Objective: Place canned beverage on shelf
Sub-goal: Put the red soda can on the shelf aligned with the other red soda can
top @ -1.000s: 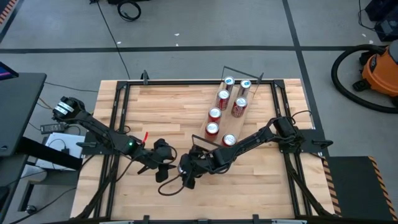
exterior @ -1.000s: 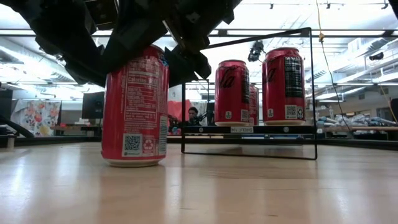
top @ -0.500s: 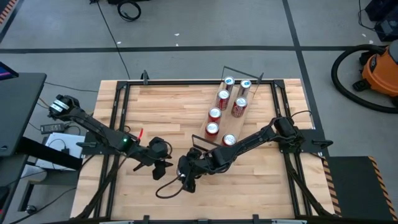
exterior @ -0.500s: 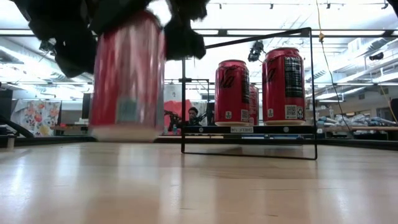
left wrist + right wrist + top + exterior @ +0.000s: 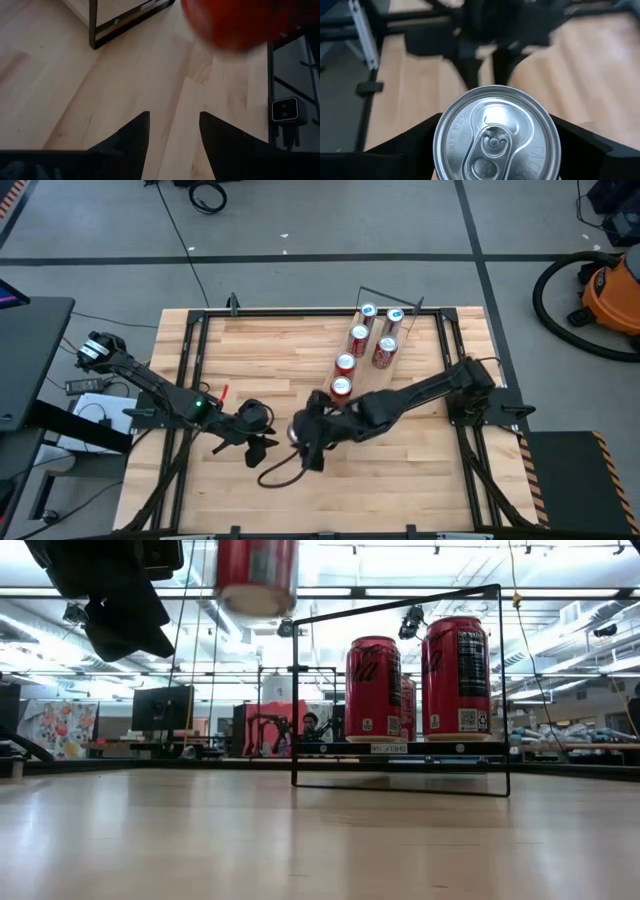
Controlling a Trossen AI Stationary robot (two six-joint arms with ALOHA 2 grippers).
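High view: right gripper [image 5: 303, 430] jaws clamp the can [image 5: 297, 431] above the tabletop [image 5: 250, 360], shelf [image 5: 372, 380] at two o'clock; carry upright, clear the wire frame; left gripper [image 5: 262, 446] jaws part-open, empty.

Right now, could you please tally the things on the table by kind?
Red cans standing on the shelf, as far as visible: 6
Red can held in the right pincer: 1
Shelf: 1
Total: 8
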